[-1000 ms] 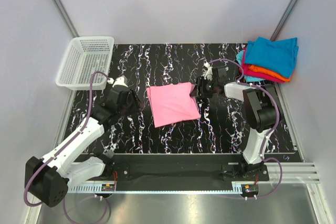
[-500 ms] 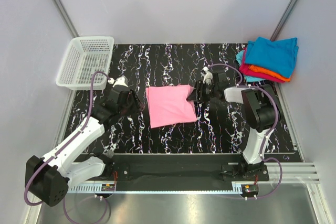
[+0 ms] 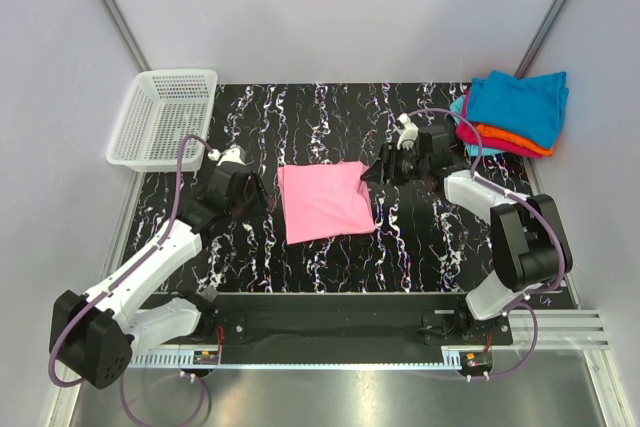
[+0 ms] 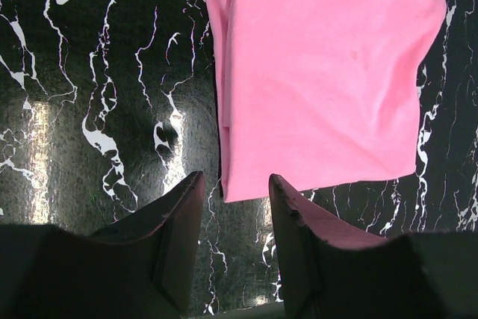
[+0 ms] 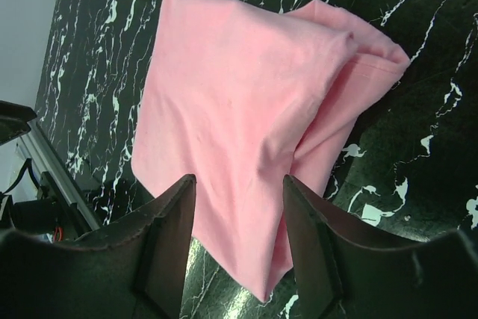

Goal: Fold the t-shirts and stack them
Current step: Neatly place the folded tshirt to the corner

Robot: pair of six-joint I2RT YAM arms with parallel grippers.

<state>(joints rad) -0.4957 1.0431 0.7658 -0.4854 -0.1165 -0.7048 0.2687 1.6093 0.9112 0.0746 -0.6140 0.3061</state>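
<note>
Left gripper (image 3: 258, 195) stands half-parted and empty, the folded pink t-shirt (image 3: 322, 202) just at its 3 o'clock. Right gripper (image 3: 372, 172), also parted and empty, sits by the shirt's 2 o'clock corner. The cloth is soft, matte and squarish on the glossy veined table (image 3: 420, 247).

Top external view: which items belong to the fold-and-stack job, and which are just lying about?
Job:
- pink t-shirt, centre
- folded t-shirt stack, far right corner

Lying about:
- white mesh basket, far left corner
</note>
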